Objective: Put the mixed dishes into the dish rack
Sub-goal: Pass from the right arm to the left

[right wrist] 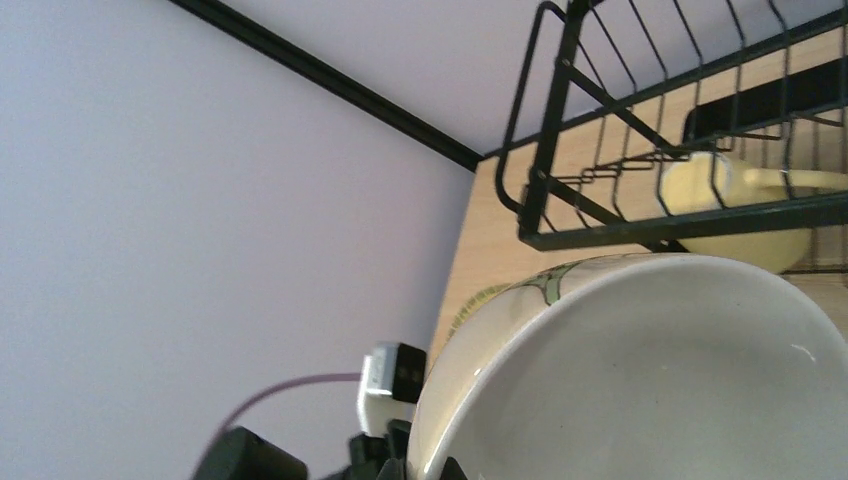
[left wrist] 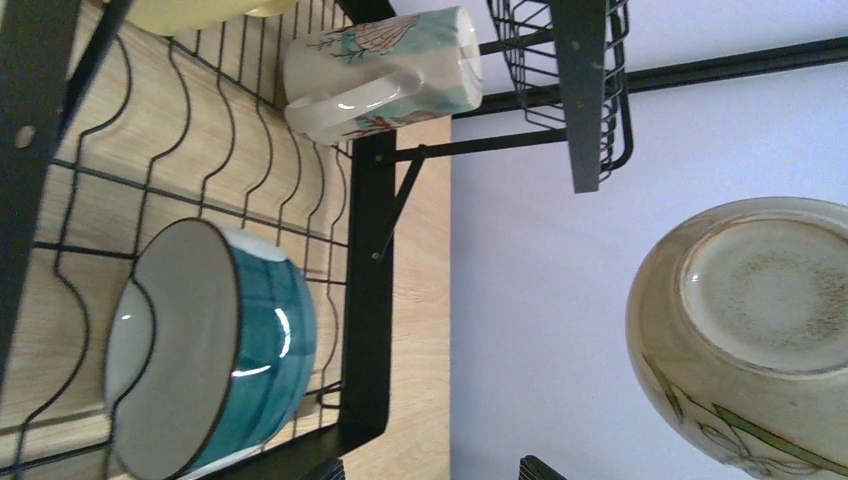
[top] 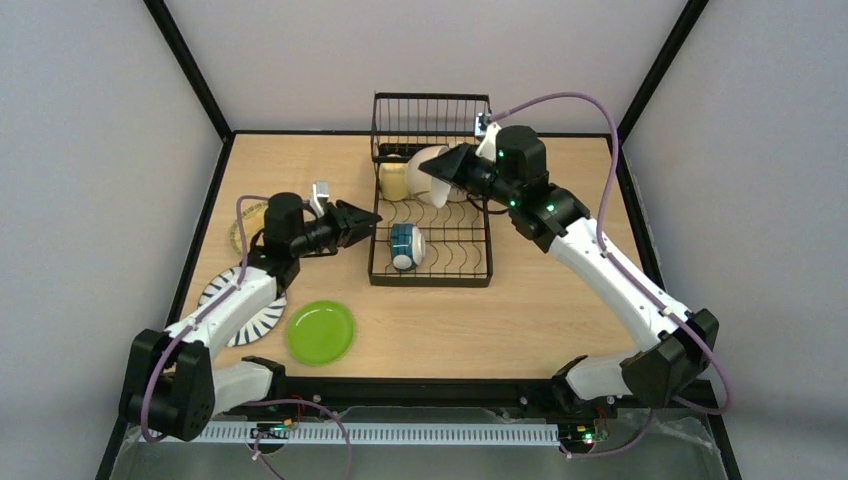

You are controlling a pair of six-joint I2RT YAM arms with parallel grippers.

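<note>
The black wire dish rack [top: 478, 262] stands mid-table. A blue-sided bowl [top: 406, 246] lies on its side in the slotted base, large in the left wrist view [left wrist: 215, 345]. A pale yellow mug [top: 394, 181] sits at the rack's far end. My right gripper [top: 442, 168] is shut on the rim of a cream bowl [right wrist: 650, 380] with a white inside, holding it tilted above the rack. My left gripper [top: 368, 222] hangs open and holds nothing just left of the rack. The lime green plate [top: 321, 331], striped plate [top: 240, 300] and tan plate [top: 243, 225] lie at the left.
A white mug with a shell picture [left wrist: 385, 70] lies in the rack's far part. The upright basket section [top: 430, 120] rises at the back. My left arm crosses over the striped plate and part of the tan plate. Walls close in on three sides.
</note>
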